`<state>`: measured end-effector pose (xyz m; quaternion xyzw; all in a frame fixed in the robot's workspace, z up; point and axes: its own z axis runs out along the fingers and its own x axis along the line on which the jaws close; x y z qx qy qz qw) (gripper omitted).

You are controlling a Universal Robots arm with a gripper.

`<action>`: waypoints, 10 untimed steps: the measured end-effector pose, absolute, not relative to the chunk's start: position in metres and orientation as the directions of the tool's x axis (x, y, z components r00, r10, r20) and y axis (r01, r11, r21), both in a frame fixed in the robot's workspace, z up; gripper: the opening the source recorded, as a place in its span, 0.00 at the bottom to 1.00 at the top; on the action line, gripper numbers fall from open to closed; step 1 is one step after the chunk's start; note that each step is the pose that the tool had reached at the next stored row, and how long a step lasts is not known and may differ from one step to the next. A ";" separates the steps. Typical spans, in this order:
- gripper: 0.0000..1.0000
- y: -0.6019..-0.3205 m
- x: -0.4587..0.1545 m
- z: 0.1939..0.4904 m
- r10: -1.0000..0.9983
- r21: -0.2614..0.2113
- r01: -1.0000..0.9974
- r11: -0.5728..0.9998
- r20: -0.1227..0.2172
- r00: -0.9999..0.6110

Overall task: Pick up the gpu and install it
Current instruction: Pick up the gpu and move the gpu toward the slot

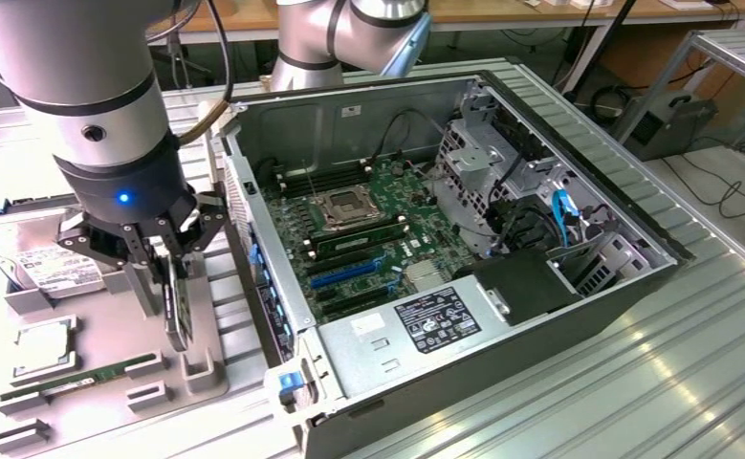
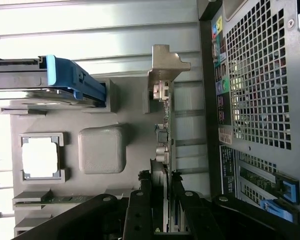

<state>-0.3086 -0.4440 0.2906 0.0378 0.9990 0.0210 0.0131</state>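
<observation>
— While the gripper (image 1: pixel 168 296) hangs over the tray (image 1: pixel 219 378), where do we see the gpu (image 1: pixel 184 325)?

— We see it held up in the gripper, above the tray, at the exterior view's left, just beside the open case (image 1: pixel 474 239). Its lower edge is clear of the tray's grey holder blocks, so we count it as lifted.

— And how do we read the grip?

— In the wrist view we find one finger (image 2: pixel 144 190) on each face of the card, set tight against it. We make out no gap on either side, so we call it pinching the gpu (image 2: pixel 164 135) near one end.

— Which end has the bracket (image 2: pixel 166 62)?

— The end away from the gripper (image 2: pixel 161 176). It is silvery and sticks out past the card's edge.

— What do we find on the tray?

— We find a hard drive (image 1: pixel 34 258) with a white label, a cpu (image 1: pixel 47 339) and a green memory stick (image 1: pixel 78 376). Each sits in its own holder, apart from the gripper.

— And the case?

— It lies on its side on the ribbed metal table (image 1: pixel 627 382), with the motherboard (image 1: pixel 372 229) facing up. We see blue slots (image 1: pixel 346 273) on the board. In the wrist view its perforated back panel (image 2: pixel 260 100) runs alongside the tray, near the gpu.
</observation>
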 end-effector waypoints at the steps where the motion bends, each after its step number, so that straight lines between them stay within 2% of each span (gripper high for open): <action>1: 0.26 -0.444 -0.309 0.291 0.076 0.043 0.075 0.996 -0.025 -0.997; 10: 0.26 -0.444 -0.309 0.297 0.076 0.043 0.075 0.996 -0.025 -0.997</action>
